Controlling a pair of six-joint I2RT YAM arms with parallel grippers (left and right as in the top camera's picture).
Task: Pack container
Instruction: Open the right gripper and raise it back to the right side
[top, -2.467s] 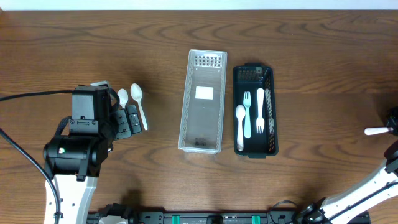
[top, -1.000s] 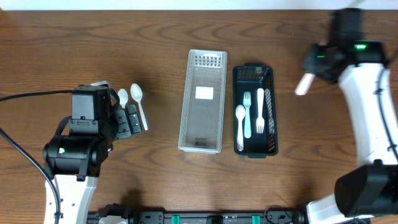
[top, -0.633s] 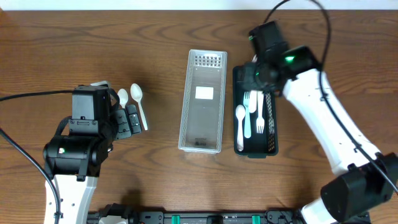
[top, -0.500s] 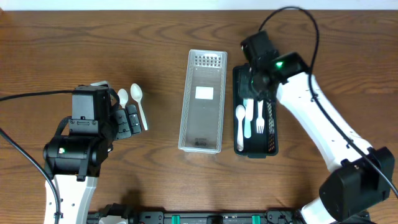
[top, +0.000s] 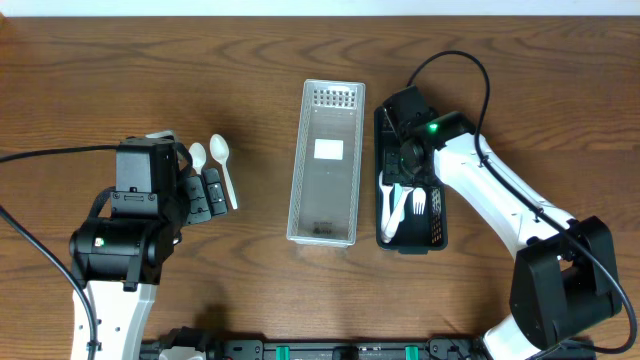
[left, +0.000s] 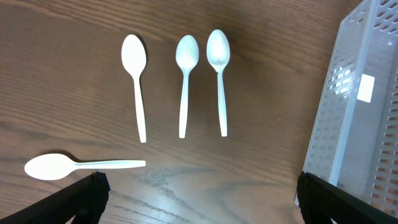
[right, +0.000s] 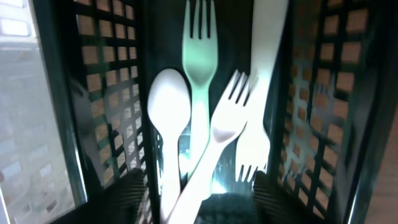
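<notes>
Where the overhead view looks down, the clear container is seen at the middle of the table, and the black basket is set just beside its right wall. Open wood is left between the container and the left gripper. The right gripper is held low over the basket, its jaws hidden by the arm.

From the left wrist, the fingertips are cut off at the bottom corners and are spread wide. Four spoons are laid on the wood, apart from the container's wall at the right edge.

From the right wrist, a spoon and forks are seen overlapping, hemmed in by the basket's lattice walls. The fingers are made out only dimly at the bottom edge, parted, with a slanted fork lying loose between them.
</notes>
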